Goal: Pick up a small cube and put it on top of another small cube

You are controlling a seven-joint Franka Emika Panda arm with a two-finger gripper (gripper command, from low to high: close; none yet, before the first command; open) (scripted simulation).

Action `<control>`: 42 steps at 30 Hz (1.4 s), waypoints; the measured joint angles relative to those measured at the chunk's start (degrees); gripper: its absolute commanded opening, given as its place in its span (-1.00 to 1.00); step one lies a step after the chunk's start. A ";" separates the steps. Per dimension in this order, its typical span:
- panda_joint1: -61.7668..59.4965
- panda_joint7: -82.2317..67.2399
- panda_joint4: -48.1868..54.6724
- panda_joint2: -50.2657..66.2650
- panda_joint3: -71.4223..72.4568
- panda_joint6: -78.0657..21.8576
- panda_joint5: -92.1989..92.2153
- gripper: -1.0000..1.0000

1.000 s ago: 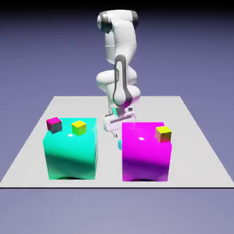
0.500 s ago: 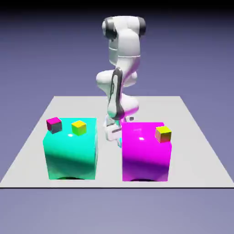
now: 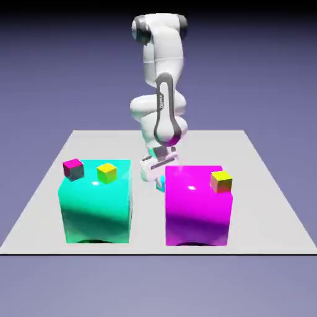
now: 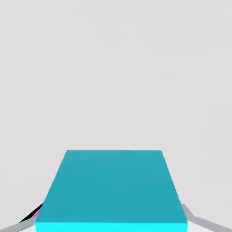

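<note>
Now the tool [image 3: 155,176], clamped on the small cube [image 4: 111,190], sits between the big blocks; the nearest yellow cube [image 3: 221,181] lies at 3 o'clock, higher.

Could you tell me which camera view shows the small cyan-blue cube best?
The hand view: the small cube fills its lower middle, large, between the shut gripper's hidden tips. The exterior view shows only a cyan sliver under the hand, behind the magenta block.

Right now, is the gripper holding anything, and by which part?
Yes: the gripper is shut on the small cube, which fills the space between its fingertips; the exact contact faces are hidden.
</note>
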 measured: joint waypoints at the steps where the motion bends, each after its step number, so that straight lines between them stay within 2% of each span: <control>1: -0.13 -1.08 0.17 0.00 -0.97 -0.10 -2.49 -1.00; 9: -1.65 -8.41 2.24 -0.41 -8.14 -1.61 -22.42 -1.00; 22: -19.52 21.41 25.67 -11.72 0.41 -24.50 -53.25 -1.00; 42: -39.29 71.29 34.02 -13.00 36.93 -39.54 -72.13 -1.00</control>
